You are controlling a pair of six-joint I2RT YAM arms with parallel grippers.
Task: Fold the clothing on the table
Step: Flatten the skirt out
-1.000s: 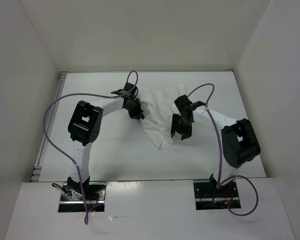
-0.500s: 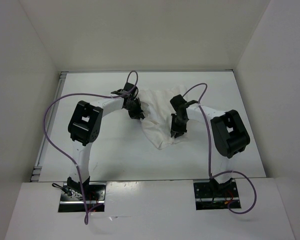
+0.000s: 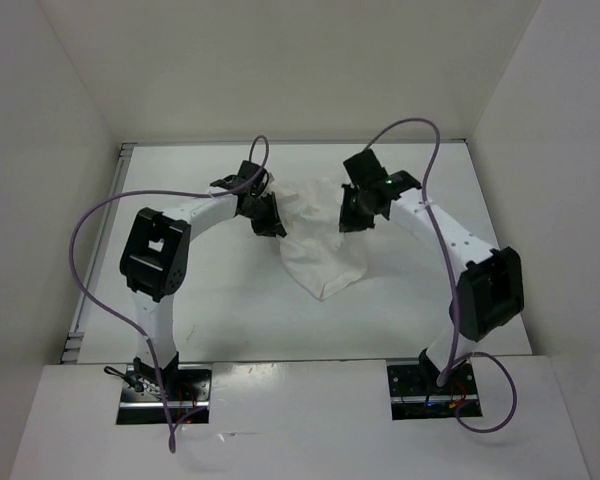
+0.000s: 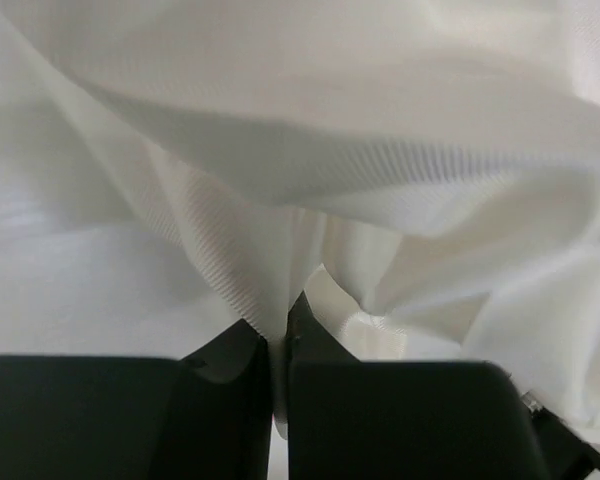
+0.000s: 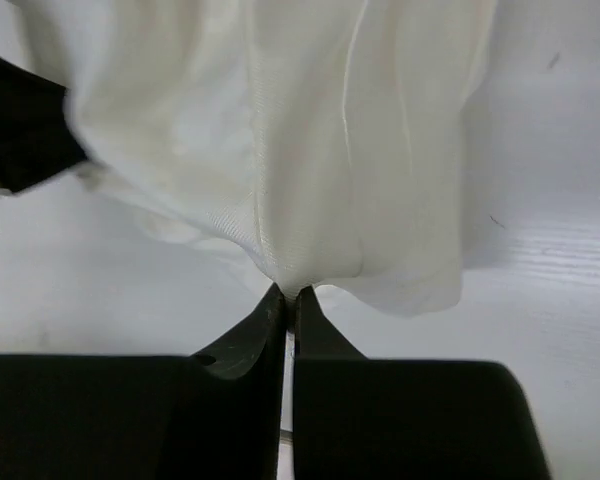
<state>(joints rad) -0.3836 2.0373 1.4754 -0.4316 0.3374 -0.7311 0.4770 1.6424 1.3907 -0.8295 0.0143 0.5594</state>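
The clothing (image 3: 318, 240) is in the middle of the worktop (image 3: 230, 300), between the two arms. The left jaws are closed on a pinch of its upper left edge and the right jaws are closed on its upper right edge. I judge this is so both corners can be carried together for a fold. Purple cables (image 3: 100, 215) arch above the arms, apart from the fabric, and the side walls (image 3: 50, 150) stand well apart

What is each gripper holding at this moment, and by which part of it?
The clothing: the left gripper pinches a fold at its left edge, the right gripper its right edge.
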